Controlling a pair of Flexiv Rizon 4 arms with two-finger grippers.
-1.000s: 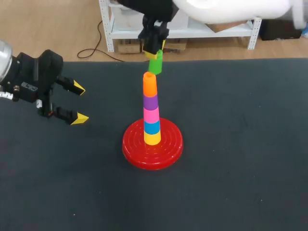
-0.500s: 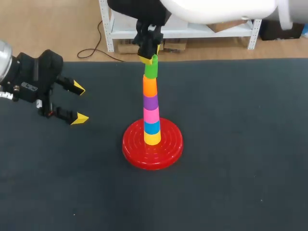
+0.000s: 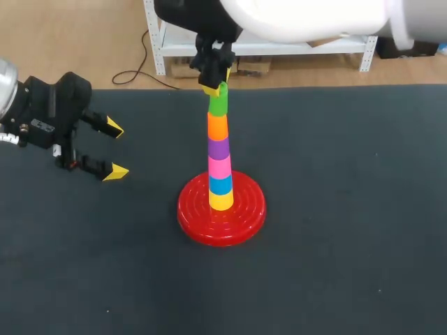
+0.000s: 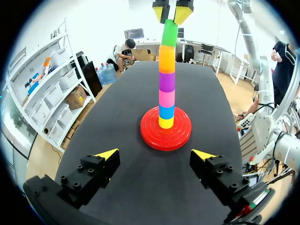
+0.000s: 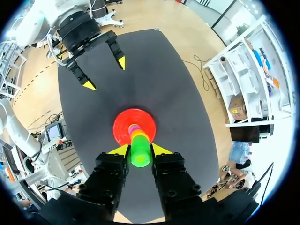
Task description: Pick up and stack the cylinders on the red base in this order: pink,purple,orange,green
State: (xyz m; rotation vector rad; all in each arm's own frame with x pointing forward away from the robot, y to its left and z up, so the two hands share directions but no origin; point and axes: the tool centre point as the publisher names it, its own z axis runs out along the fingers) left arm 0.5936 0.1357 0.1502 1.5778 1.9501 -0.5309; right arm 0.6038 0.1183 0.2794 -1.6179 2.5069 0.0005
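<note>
The green cylinder stands at the very top of the stack, in the upper middle of the head view. The right gripper pinches it, one yellow-tipped finger on each side of its upper part, as the right wrist view shows plainly. Its lower end meets the orange cylinder. Whether it is pushed fully home on the orange one is hard to judge from these angles.

Under the orange cylinder come the purple cylinder and the pink cylinder, then a blue cylinder and a yellow cylinder at the foot. The column stands upright, with the pieces getting slightly narrower towards the top. It rises from the middle of the red base, a round ridged disc lying flat on the dark table near the centre of the frame.

The right arm enters from the upper right of the head view and reaches across the top edge, so its black fingers hang straight down over the stack.

The left gripper is at the left edge of the frame, well apart from the base. Its fingers are spread wide with nothing between them. In the left wrist view the whole stack stands ahead of it, framed between the two open tips.
</note>
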